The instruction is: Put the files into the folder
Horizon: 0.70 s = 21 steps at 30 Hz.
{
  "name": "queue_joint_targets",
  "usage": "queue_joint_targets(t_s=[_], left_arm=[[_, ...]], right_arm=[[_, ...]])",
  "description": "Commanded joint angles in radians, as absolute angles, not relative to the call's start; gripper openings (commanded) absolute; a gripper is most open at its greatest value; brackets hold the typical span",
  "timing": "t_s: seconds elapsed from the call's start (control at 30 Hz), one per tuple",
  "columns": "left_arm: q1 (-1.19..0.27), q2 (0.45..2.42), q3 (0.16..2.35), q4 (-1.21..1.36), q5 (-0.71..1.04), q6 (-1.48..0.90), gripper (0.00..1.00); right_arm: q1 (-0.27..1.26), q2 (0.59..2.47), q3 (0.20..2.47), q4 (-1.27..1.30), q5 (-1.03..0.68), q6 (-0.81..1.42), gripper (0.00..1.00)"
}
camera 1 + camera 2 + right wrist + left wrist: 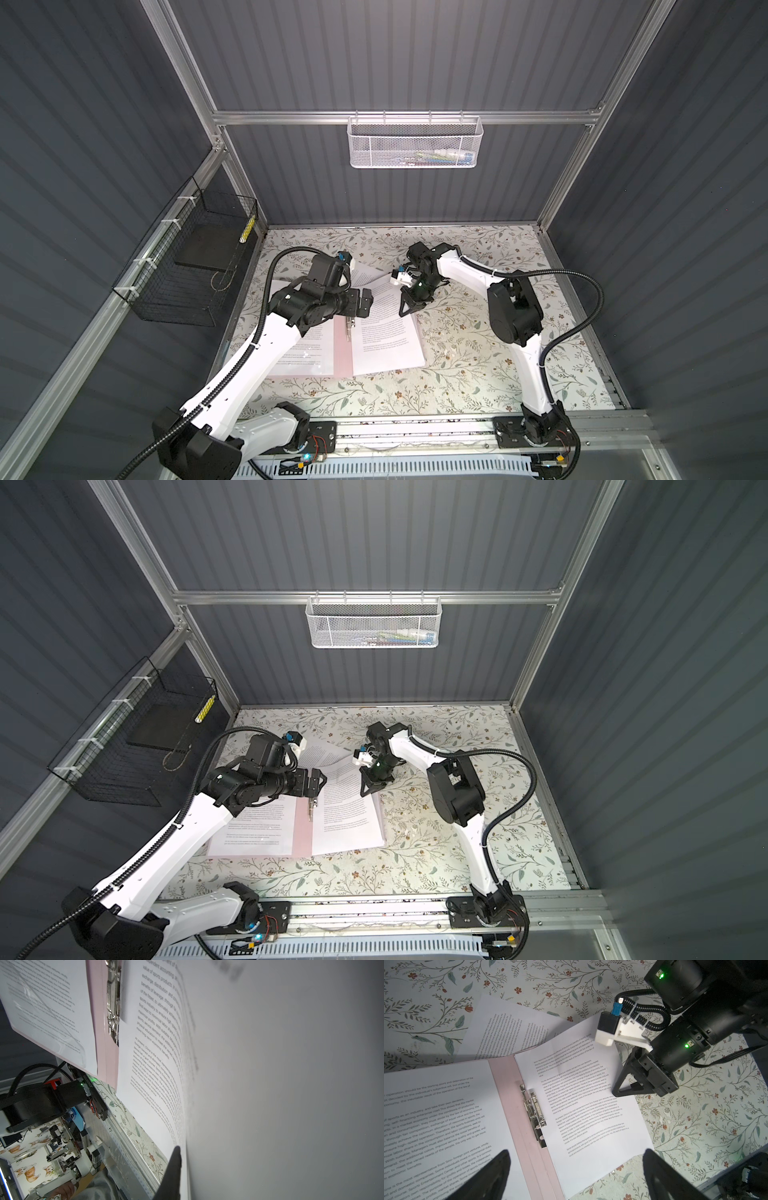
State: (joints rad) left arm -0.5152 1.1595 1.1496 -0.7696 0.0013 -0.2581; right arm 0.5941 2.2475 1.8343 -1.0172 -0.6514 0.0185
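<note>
Top view, left arm (266, 353) over folder (343, 353), wire basket (178, 308)

We log the folder (343, 357) as pale pink, its clip (534, 1113) bright silver. The files (386, 328) are white with blocks of small black text. We record the counter (457, 374) as cream, patterned with grey-green leafy sprigs and small rust-red flowers. The arms (530, 374) are white with black joints. The walls (415, 62) are dark grey and ribbed.

Grey ribbed walls (395, 54), aluminium frame (270, 117), floral tabletop (457, 395), white mesh basket (415, 145)
</note>
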Motion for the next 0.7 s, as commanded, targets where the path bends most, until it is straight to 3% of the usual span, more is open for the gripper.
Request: queue_joint_targets(t_s=[0.0, 0.2, 0.4, 0.6, 0.63, 0.67], left_arm=[[-0.509, 1.161, 1.136, -0.770, 0.010, -0.262, 1.00], [-0.509, 1.168, 1.135, -0.769, 0.008, -0.264, 1.00], [-0.509, 1.174, 1.135, -0.765, 0.007, -0.273, 1.00], [-0.508, 1.178, 1.142, -0.775, -0.027, -0.294, 1.00], [-0.509, 1.180, 1.145, -0.776, -0.037, -0.300, 1.00], [-0.509, 1.182, 1.147, -0.778, -0.044, -0.303, 1.00]], right_arm=[[0.600, 2.267, 1.822, -1.022, -0.661, 0.018, 0.16], [0.600, 2.257, 1.812, -1.021, -0.642, 0.020, 0.28], [0.600, 2.223, 1.780, -0.992, -0.575, 0.039, 0.47], [0.587, 2.123, 1.690, -0.909, -0.501, 0.077, 0.76], [0.585, 2.105, 1.673, -0.892, -0.488, 0.083, 0.98], [0.580, 2.084, 1.660, -0.882, -0.470, 0.091, 0.99]])
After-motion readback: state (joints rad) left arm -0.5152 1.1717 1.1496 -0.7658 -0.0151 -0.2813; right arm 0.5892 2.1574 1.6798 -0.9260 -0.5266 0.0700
